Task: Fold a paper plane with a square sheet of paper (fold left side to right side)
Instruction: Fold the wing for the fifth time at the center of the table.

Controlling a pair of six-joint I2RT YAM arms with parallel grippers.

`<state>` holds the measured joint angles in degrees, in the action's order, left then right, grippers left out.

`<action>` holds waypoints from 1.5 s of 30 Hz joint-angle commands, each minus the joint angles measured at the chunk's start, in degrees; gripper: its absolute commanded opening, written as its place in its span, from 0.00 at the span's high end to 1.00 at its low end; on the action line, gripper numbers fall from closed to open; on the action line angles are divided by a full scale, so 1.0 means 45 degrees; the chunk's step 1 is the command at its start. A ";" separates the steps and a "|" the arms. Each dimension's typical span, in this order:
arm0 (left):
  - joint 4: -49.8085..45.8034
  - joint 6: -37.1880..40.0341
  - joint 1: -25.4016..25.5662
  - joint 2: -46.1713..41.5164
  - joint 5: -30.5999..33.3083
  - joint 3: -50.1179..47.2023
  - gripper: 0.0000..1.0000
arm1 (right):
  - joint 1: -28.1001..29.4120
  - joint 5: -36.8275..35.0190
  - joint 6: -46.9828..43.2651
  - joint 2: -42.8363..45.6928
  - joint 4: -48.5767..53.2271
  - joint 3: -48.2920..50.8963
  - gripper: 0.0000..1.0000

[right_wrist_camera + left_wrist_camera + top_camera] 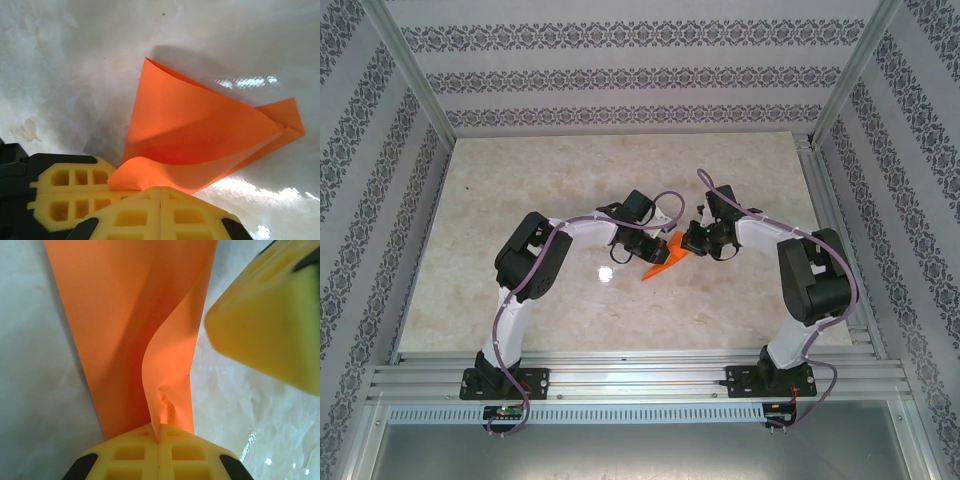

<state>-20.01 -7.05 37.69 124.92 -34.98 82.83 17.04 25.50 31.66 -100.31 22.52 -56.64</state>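
Note:
The square sheet of paper (663,264) is bright orange and partly folded into a pointed shape, lying mid-table between the two arms. My left gripper (159,434) is shut on a crumpled, curled-up flap of the paper (125,325), which stands up from the table. My right gripper (160,190) is shut, with its tips against the lower edge of that raised flap of the paper (200,125). I cannot tell whether it pinches the paper. In the top view the left gripper (660,246) and right gripper (683,244) meet tip to tip over the paper's far end.
The marble-patterned tabletop (520,190) lies bare around the paper. Patterned walls and metal frame posts (415,80) enclose the table. The right gripper's yellow fingers (265,310) loom at the upper right of the left wrist view. The left gripper's fingers (70,185) sit beside the right gripper's tips.

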 commanded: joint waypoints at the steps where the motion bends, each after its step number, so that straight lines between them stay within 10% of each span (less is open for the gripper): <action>1: -0.1253 0.0452 0.0159 0.0736 0.2020 -0.0237 0.99 | 0.0324 -0.0083 0.0157 -0.0536 -0.0376 -0.0568 1.00; 17: -0.1363 0.0473 0.0208 0.0079 0.1951 -0.0226 0.95 | 0.0469 -0.1203 -0.0340 -0.1568 0.0693 -0.0171 1.00; 27: -0.1832 0.0456 -0.0076 -0.3034 0.2083 -0.0874 0.73 | 0.0472 -0.1193 -0.0558 -0.1844 0.0756 -0.0243 1.00; 45: 0.0568 -0.1363 0.0926 -0.3778 -0.0495 -0.2469 0.83 | 0.0462 -0.1111 -0.0634 -0.1889 0.0825 -0.0362 1.00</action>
<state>-21.43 -11.33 41.12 105.51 -34.50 71.46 18.76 24.27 30.02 -105.89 23.38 -58.94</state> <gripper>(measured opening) 0.168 0.042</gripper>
